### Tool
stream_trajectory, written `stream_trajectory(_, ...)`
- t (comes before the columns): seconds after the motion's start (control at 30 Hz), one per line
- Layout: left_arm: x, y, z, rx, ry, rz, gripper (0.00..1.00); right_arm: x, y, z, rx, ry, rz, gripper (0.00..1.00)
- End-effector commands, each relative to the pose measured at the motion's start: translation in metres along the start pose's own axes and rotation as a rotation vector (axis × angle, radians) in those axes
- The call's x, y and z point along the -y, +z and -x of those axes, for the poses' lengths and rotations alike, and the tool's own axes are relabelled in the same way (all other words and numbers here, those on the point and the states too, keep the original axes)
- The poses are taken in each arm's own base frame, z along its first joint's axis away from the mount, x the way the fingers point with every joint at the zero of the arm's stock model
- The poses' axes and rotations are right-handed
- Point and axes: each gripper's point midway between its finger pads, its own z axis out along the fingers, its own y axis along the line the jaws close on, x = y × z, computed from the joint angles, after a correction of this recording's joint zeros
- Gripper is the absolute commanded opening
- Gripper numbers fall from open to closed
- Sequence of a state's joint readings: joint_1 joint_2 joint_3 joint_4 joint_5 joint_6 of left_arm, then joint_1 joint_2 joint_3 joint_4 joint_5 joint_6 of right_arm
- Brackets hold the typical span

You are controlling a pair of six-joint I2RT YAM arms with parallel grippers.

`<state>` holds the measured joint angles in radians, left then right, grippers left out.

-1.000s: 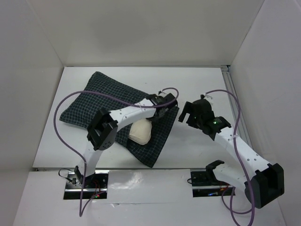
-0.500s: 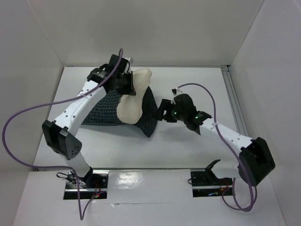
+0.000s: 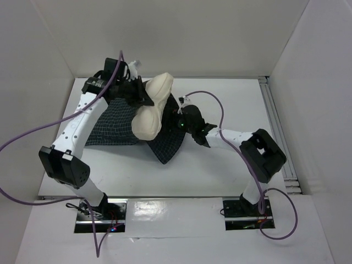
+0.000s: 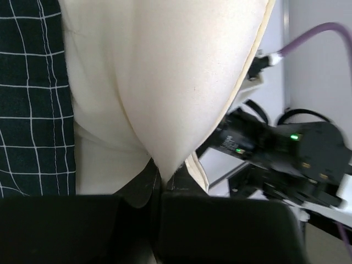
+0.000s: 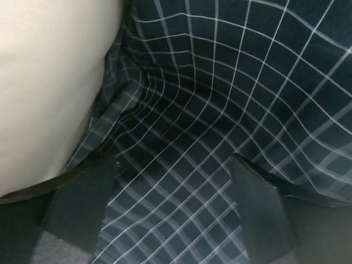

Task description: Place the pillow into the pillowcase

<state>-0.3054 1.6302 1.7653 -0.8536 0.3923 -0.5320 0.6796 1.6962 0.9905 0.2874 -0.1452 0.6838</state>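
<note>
The cream pillow (image 3: 153, 110) hangs lifted over the dark checked pillowcase (image 3: 115, 125), which lies on the table. My left gripper (image 3: 141, 93) is shut on a pinched fold of the pillow (image 4: 165, 82), and its jaws meet on the cloth (image 4: 159, 177). The pillowcase shows at the left edge of the left wrist view (image 4: 30, 110). My right gripper (image 3: 184, 122) is open at the pillowcase's right edge. In the right wrist view its two fingers (image 5: 82, 206) stand wide apart over the checked cloth (image 5: 220, 99), midway point (image 5: 170, 212), with the pillow (image 5: 49, 82) at the upper left.
White walls enclose the table on three sides, and a metal rail (image 3: 273, 118) runs along the right side. Purple cables (image 3: 33, 137) loop off both arms. The right arm's forearm (image 3: 236, 137) lies low across the table's middle right.
My left arm has risen and moved a little to the back left, lifting the pillow up. My right gripper has moved left to the pillowcase's right edge.
</note>
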Motion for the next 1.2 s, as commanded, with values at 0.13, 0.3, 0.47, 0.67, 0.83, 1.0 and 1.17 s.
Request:
stream_trajectory(0.13,0.068,-0.066,0.033,0.11,0.045,-0.325,0.0,-0.058,0.019,0.046,0.233,-0.055,0.186,0.97)
stream_trajectory(0.3,0.066,-0.075,0.038,0.111,0.03,-0.356,0.0,-0.063,0.035,0.053,0.295,-0.035,0.22,0.97)
stream_trajectory(0.47,0.065,-0.075,0.036,0.095,0.023,-0.371,0.0,-0.055,0.05,0.064,0.397,-0.005,0.16,0.97)
stream_trajectory(0.67,0.061,-0.082,0.035,0.111,0.005,-0.374,0.0,-0.018,0.071,0.07,0.434,0.102,0.003,0.27)
stream_trajectory(0.83,0.053,-0.078,0.034,0.128,-0.004,-0.364,0.0,-0.007,0.04,0.075,0.429,0.028,-0.045,0.0)
stream_trajectory(1.0,0.024,-0.052,0.021,0.119,-0.059,-0.307,0.0,0.001,0.005,0.081,0.348,-0.019,-0.025,0.0)
stream_trajectory(1.17,-0.007,-0.03,0.014,0.123,-0.115,-0.219,0.0,0.017,-0.02,0.07,0.257,-0.039,-0.031,0.0)
